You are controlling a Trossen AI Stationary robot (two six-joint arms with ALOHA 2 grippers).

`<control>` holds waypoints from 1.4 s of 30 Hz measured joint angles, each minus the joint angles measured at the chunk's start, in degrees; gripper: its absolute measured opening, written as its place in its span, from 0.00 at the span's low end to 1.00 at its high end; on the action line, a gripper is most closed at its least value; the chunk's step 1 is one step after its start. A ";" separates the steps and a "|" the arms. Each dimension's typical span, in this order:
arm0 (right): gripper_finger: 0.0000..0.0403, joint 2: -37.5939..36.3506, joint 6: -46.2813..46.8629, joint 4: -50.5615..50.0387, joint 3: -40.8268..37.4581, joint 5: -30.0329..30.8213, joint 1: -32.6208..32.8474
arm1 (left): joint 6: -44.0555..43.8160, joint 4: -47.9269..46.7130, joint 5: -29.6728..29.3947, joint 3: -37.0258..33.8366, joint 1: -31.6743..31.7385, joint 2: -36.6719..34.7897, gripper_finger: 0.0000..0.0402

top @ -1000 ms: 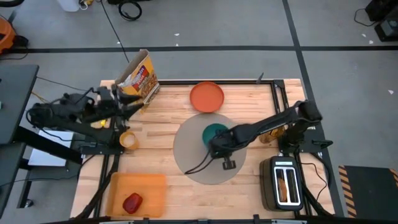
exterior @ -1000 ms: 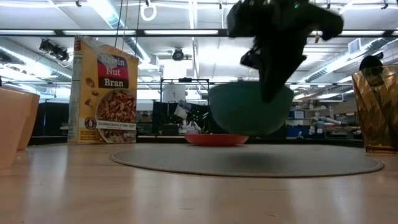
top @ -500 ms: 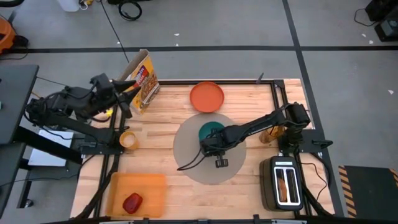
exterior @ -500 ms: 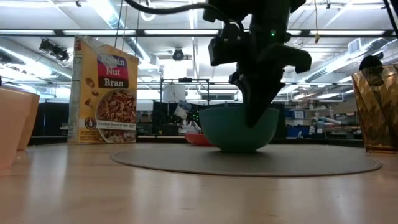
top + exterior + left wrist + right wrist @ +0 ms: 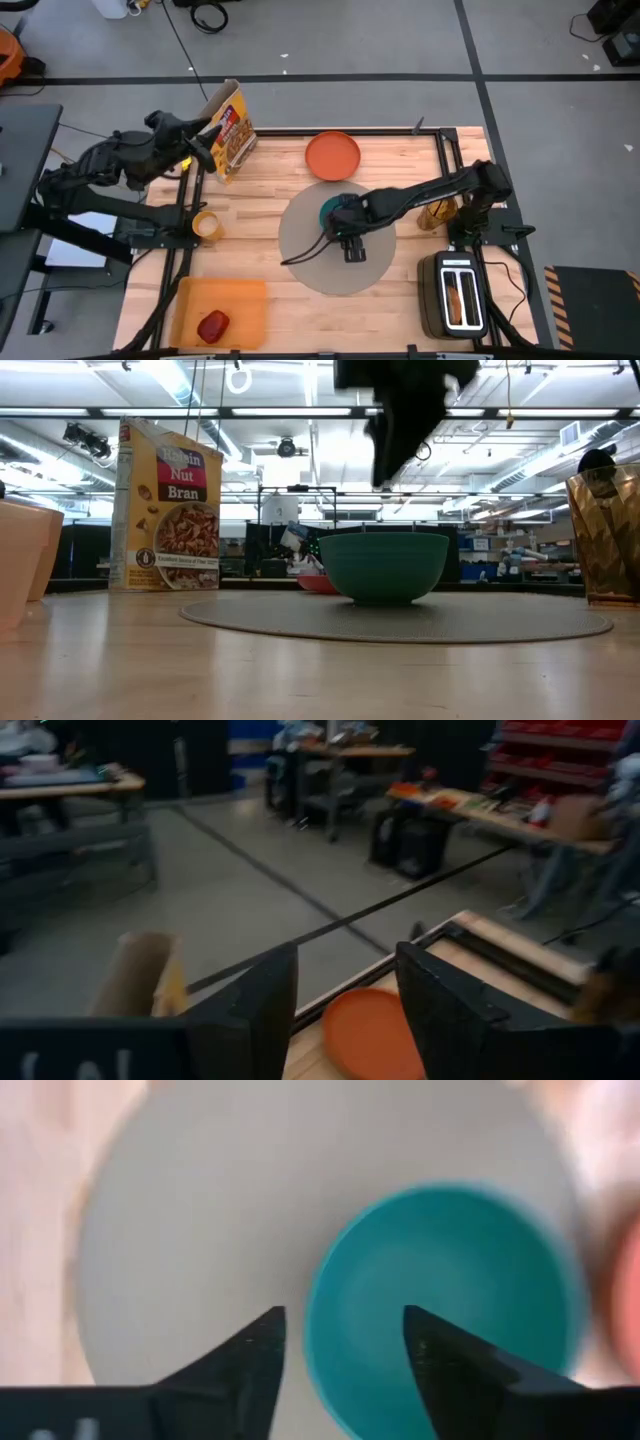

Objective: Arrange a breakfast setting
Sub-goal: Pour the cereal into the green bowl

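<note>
We are seeing the teal bowl [image 5: 337, 211] sitting upright on the large round grey mat [image 5: 305, 260], toward the mat's far side, empty inside in the right wrist view [image 5: 450, 1300]. In the low view the bowl [image 5: 383, 566] is resting flat on the mat [image 5: 400, 622] with nothing touching it.

The right pincer [image 5: 348, 222] is hanging above the mat just beside the bowl, fingers apart and holding nothing; the right wrist view is showing the gap between its fingers [image 5: 250, 1370] open over the bowl's rim and the mat [image 5: 180, 1230]. In the low view it is showing as a dark shape [image 5: 400, 405] well above the bowl.

The left pincer [image 5: 205, 150] is hovering at the table's far left edge, just beside the yellow cereal box [image 5: 228, 130], fingers apart with nothing between them; its wrist view is looking past its fingers [image 5: 250, 1005] at the orange plate [image 5: 365, 1035].

The orange plate [image 5: 332, 155] is lying on the table [image 5: 270, 205] beyond the mat, just apart from its far edge. The small yellow cup [image 5: 205, 225] is standing near the left edge. The red apple [image 5: 212, 325] is sitting on an orange tray [image 5: 240, 300] at the near left corner. The toaster [image 5: 455, 295] is standing at the near right, with toast [image 5: 457, 300] in a slot. An amber glass [image 5: 605, 535] is standing on the right.
</note>
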 joint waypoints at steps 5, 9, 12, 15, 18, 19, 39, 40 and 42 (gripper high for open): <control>0.69 -4.05 -0.28 -0.05 8.16 1.16 -0.84 | -6.05 -4.31 10.76 0.61 14.32 3.64 0.53; 0.75 -5.70 -0.39 0.24 13.50 1.30 -3.28 | -5.12 -7.41 21.63 5.36 26.48 10.54 0.53; 0.75 -6.87 -0.41 0.32 14.83 1.89 -4.98 | -3.09 -11.75 27.07 10.54 32.91 16.40 0.53; 0.75 -7.88 -0.42 0.00 14.83 1.84 -5.94 | -1.02 -18.52 30.77 16.51 37.47 22.40 0.53; 0.75 -8.36 -0.42 -0.02 14.83 1.84 -6.51 | 1.30 -24.33 33.09 21.50 40.60 27.78 0.53; 0.75 -8.38 -0.42 -0.03 14.83 1.84 -6.62 | 2.11 -25.95 33.78 22.94 41.36 29.29 0.53; 0.75 -8.32 -7.06 0.00 14.76 1.60 -10.20 | 5.92 -29.18 35.29 26.64 47.32 35.27 0.53; 0.75 -8.32 -7.36 0.06 14.76 1.39 -10.72 | 5.71 -29.27 34.85 26.64 47.33 35.27 0.53; 0.75 -8.30 -7.89 0.41 14.74 0.31 -11.87 | 5.03 -29.92 33.90 26.64 47.35 35.31 0.53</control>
